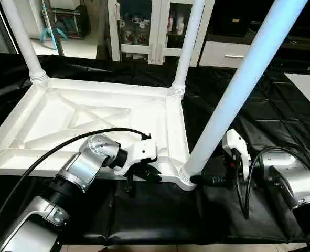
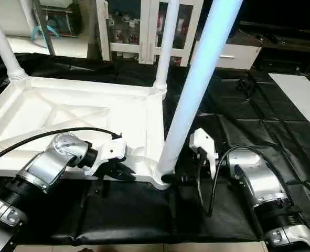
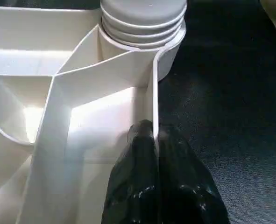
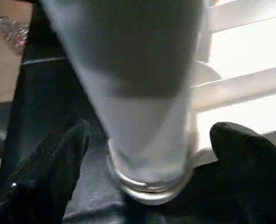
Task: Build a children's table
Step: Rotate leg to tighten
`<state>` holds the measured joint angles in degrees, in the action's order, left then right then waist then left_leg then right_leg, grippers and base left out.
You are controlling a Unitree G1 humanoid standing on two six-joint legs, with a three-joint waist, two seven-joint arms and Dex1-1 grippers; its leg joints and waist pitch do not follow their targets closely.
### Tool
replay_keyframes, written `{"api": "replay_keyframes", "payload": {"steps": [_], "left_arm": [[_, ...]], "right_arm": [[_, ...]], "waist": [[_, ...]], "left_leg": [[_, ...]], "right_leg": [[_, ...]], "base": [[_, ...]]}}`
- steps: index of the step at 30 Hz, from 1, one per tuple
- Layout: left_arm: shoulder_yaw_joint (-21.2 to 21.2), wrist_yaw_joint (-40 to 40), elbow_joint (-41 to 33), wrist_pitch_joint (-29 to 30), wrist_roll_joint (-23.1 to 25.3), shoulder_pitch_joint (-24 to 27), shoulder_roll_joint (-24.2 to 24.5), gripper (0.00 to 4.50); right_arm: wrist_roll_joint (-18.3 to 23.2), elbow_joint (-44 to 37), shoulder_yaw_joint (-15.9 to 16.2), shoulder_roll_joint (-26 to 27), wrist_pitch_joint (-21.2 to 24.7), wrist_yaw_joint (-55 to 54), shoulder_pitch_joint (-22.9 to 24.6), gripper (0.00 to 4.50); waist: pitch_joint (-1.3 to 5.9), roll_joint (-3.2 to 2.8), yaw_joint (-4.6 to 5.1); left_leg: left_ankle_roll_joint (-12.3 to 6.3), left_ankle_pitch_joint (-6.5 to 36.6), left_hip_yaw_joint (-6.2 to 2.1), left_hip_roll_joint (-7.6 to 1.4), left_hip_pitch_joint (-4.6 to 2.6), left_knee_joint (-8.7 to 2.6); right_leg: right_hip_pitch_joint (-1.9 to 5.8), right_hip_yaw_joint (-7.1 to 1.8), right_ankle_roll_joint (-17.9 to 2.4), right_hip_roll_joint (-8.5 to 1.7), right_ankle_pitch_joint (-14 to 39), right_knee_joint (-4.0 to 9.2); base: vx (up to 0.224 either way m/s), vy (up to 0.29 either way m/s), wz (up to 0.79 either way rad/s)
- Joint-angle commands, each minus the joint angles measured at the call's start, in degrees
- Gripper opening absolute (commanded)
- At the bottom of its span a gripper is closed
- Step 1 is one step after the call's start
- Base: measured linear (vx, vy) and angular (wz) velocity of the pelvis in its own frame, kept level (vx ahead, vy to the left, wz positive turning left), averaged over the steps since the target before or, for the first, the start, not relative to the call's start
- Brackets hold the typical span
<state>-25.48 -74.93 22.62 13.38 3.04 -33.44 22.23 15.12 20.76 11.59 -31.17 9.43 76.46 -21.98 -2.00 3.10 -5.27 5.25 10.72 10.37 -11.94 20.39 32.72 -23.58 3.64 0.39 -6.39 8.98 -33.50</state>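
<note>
The left gripper (image 1: 143, 176) is pinched on the near rim of the table top (image 1: 92, 118), its two black fingers (image 3: 147, 186) pressed together with the thin white edge wall caught between their tips, just beside the near right corner socket. The left arm (image 1: 86, 163) comes in from the lower left, its silver forearm angled up and its wrist bent so the gripper points down and to the right onto the rim; a black cable (image 1: 65, 144) arcs over it. The right gripper (image 2: 178, 179) stands wide open, one finger (image 4: 58, 158) on each side of the base of the near leg (image 1: 244, 84) without closing on it. The right arm (image 2: 257, 184) reaches in from the lower right, forearm low over the black cloth (image 1: 160, 212), wrist turned so the gripper points left toward the leg's foot. The table lies upside down on the cloth-covered work table, ribbed underside up. The near leg rises from the near right corner, leaning up and to the right. Two more legs (image 1: 189, 44) stand upright in the far corners. Behind the work table are a white cabinet (image 1: 139, 26) and a pale floor (image 1: 76, 47).
</note>
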Motion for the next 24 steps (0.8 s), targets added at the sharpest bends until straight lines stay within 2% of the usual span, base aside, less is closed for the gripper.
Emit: {"api": "replay_keyframes", "payload": {"steps": [1,2,4,12,21,23,24], "left_arm": [[-3.02,-2.24,-0.21,0.69,0.26,1.09,-0.48,0.00],[-3.04,-2.20,-0.20,0.71,0.29,1.10,-0.49,0.00],[-3.08,-2.04,-0.23,0.82,0.33,1.09,-0.58,0.00],[-3.18,-1.60,-0.13,0.92,0.59,1.12,-0.80,0.00],[-3.44,-1.77,-0.09,0.95,0.80,1.14,-0.64,0.00],[-2.97,-0.33,0.33,1.25,0.84,0.84,-1.47,0.00],[-2.84,-0.01,0.43,1.38,0.81,0.76,-1.69,0.00]], "right_arm": [[-0.87,-0.14,0.49,-1.02,-0.71,1.09,-0.41,4.09],[-1.08,-0.17,0.76,-1.05,-0.88,1.28,-0.39,4.09],[-1.71,0.09,1.28,-0.86,-1.50,1.32,-0.43,3.79],[-4.09,1.70,2.73,-0.76,-4.09,1.32,-0.65,3.23],[-4.75,2.24,2.88,-0.34,-4.80,1.26,-0.42,2.57],[-5.15,3.66,2.11,1.34,-4.38,-2.29,-0.37,2.56],[-5.26,3.99,1.90,1.68,-4.09,-3.12,-0.45,2.44]], "waist": [[3.14,0.25,0.11],[3.12,0.29,0.10],[3.16,0.43,0.11],[3.25,0.42,0.07],[3.23,0.34,0.02],[3.25,0.34,0.05],[3.03,0.16,0.16]], "left_leg": [[-3.78,11.55,0.29,-1.17,-0.17,-3.60],[-3.77,11.54,0.31,-1.18,-0.18,-3.61],[-3.73,11.31,0.31,-1.19,-0.20,-3.56],[-4.04,10.55,0.34,-1.11,-0.24,-3.42],[-3.99,11.29,0.31,-1.13,-0.29,-3.44],[-3.91,11.43,0.30,-1.14,-0.32,-3.45],[-3.56,12.47,0.26,-1.11,-0.31,-3.66]], "right_leg": [[2.89,-1.67,-12.98,-1.42,11.26,2.89],[2.88,-1.69,-12.99,-1.43,11.28,2.92],[2.87,-1.68,-13.03,-1.39,11.02,2.84],[2.94,-1.67,-13.43,-1.36,9.87,2.69],[3.00,-1.64,-13.57,-1.34,10.05,2.70],[2.99,-1.65,-13.44,-1.38,10.31,2.72],[2.91,-1.62,-13.15,-1.31,11.81,2.95]], "base": [[0.000,0.000,0.00],[0.000,0.000,0.00],[0.000,0.000,0.00],[0.000,0.000,0.00],[0.000,0.000,0.00],[0.000,0.000,0.00],[0.000,0.000,0.00]]}}
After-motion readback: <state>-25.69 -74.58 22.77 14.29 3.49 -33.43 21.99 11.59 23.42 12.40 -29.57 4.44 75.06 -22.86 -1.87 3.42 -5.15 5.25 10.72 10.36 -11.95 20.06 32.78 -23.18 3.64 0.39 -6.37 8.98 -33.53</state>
